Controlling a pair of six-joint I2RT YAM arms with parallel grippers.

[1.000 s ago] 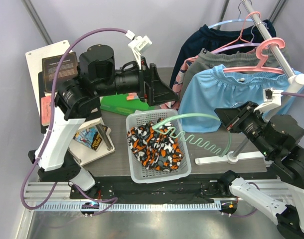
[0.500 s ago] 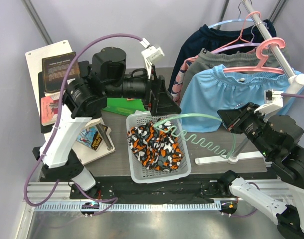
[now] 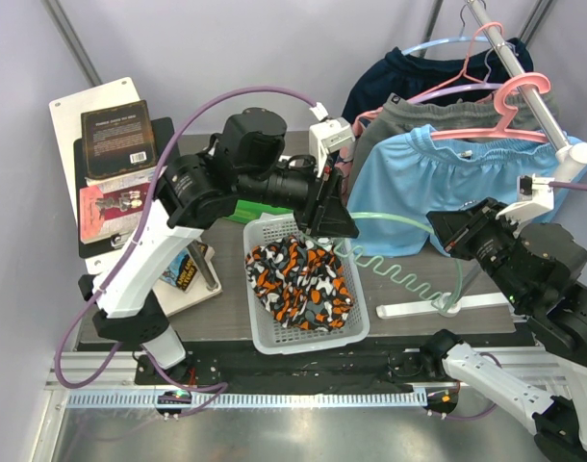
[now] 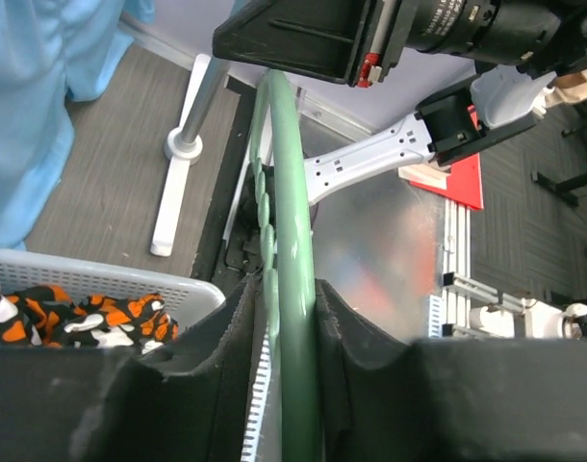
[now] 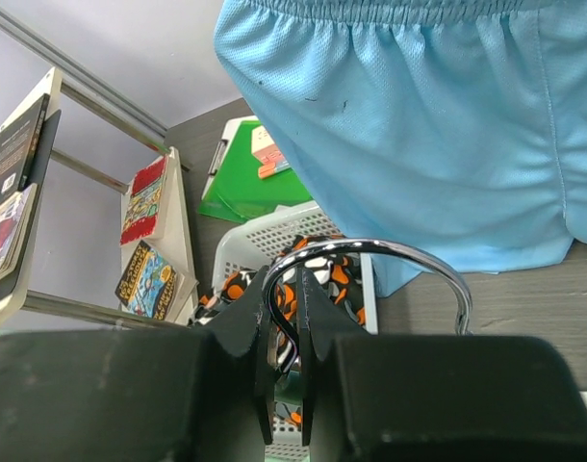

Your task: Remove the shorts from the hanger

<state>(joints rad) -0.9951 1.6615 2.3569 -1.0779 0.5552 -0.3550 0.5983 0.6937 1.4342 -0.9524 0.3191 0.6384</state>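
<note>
The camouflage shorts (image 3: 298, 279) lie loose in the white basket (image 3: 313, 339), also seen as camouflage shorts (image 5: 324, 272) under the right wrist. The light blue shorts (image 3: 419, 183) hang on a pink hanger (image 3: 524, 91) at the back right; light blue shorts (image 5: 419, 125) fill the top of the right wrist view. A bare green hanger (image 3: 395, 220) spans the space above the basket's right side. My left gripper (image 3: 337, 226) is shut on its green bar (image 4: 292, 241). My right gripper (image 3: 447, 236) is shut on its metal hook (image 5: 409, 255).
Grey shorts (image 3: 419, 111) and a dark navy garment (image 3: 390, 72) hang behind the blue pair on the rail (image 3: 505, 48). A green box (image 3: 250, 207) lies behind the basket. Books (image 3: 120, 135) stand at the left. A white stand base (image 3: 438, 306) lies right of the basket.
My left arm has swung right over the basket's back edge and its jaws have closed on the green hanger. The right gripper kept its hold on the hook.
</note>
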